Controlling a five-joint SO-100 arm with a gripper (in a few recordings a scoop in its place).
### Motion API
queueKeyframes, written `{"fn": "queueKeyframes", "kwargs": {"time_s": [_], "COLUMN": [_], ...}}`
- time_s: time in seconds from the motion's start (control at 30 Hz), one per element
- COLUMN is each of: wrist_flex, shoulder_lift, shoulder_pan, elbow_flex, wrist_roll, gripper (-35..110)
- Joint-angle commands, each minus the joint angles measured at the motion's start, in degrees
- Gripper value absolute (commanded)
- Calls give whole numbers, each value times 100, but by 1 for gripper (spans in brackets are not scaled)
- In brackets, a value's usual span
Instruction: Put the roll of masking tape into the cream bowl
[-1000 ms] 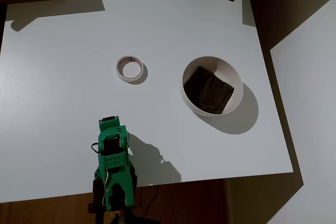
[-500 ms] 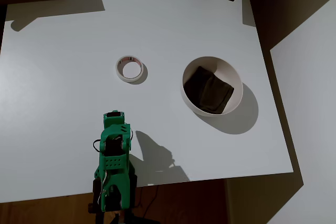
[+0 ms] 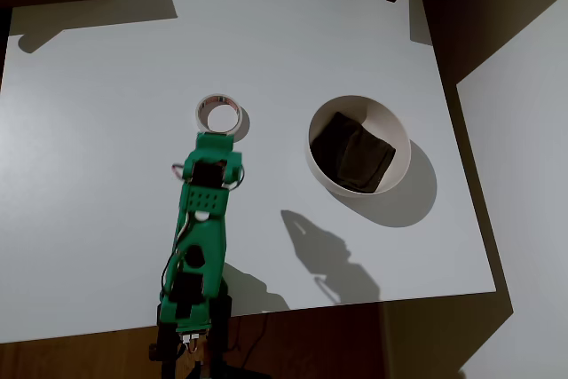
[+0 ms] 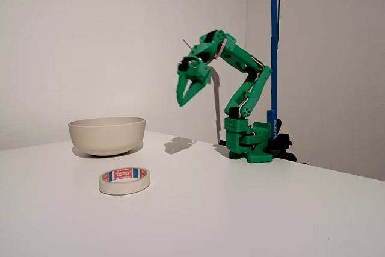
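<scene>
The gripper (image 4: 184,99) is held high above the surface (image 4: 240,209), jaws shut, pointing down; a dark pad (image 3: 355,155) is seen inside the cream bowl (image 3: 401,144)

A white table (image 3: 98,219) fills most of the overhead view — its surface matte and crossed by dark shadows. In the fixed view a blue upright pole (image 4: 274,46) rises at the table's far edge, before a pale wall (image 4: 90,34).
</scene>
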Motion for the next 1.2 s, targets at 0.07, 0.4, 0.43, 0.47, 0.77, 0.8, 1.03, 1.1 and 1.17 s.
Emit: {"fn": "queueKeyframes", "kwargs": {"time_s": [0.07,0.4,0.43,0.47,0.77,0.8,1.03,1.1,1.17], "wrist_flex": [79,-202,-167,-167,-562,-606,-914,-993,-1063], "shoulder_lift": [-1617,-3155,-3296,-3419,-4263,-4342,-4887,-5010,-5133], "shoulder_pan": [299,79,53,26,-141,-141,18,70,123], "elbow_flex": [-1345,-2039,-2145,-2215,-2285,-2294,-2294,-2294,-2294], "wrist_roll": [-229,-149,-123,-97,0,0,-18,-44,-70], "gripper": [-8,19,19,20,20,20,20,20,19]}}
